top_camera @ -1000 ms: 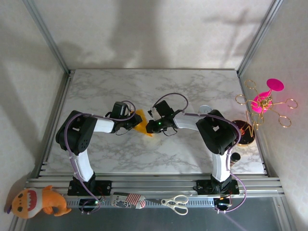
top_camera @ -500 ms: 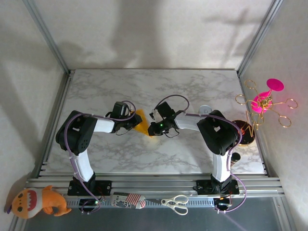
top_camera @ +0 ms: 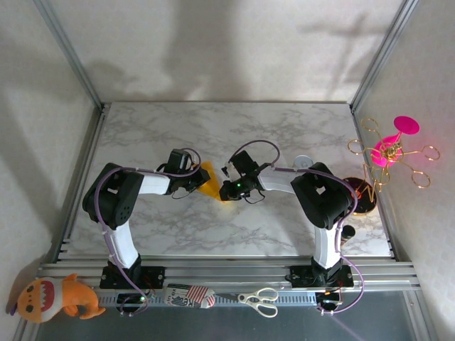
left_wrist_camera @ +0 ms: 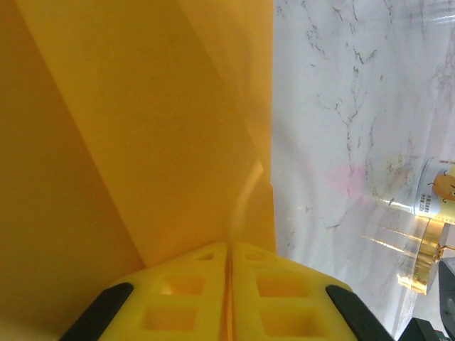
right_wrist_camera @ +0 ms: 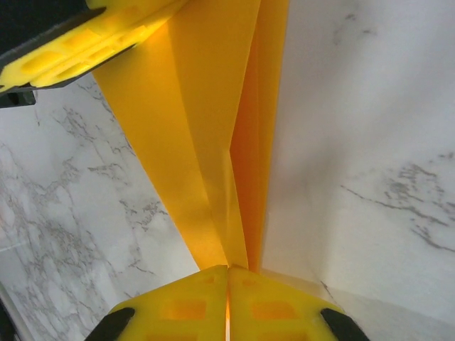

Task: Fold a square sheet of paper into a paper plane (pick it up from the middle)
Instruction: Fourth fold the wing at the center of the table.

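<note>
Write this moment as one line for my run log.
stage: mid-fold | left fingers: shut on folded paper | right fingers: shut on folded paper | paper: creased lengthwise

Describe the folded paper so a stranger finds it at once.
Go to the middle of the marble table, where both arms meet. There the left hand and right hand both pinch the paper plane: thin orange-yellow paper with lengthwise creases, the only paper there.

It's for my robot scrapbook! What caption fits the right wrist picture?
The right gripper and the left gripper both pinch a creased orange-yellow paper, with the marble table beyond.
</note>
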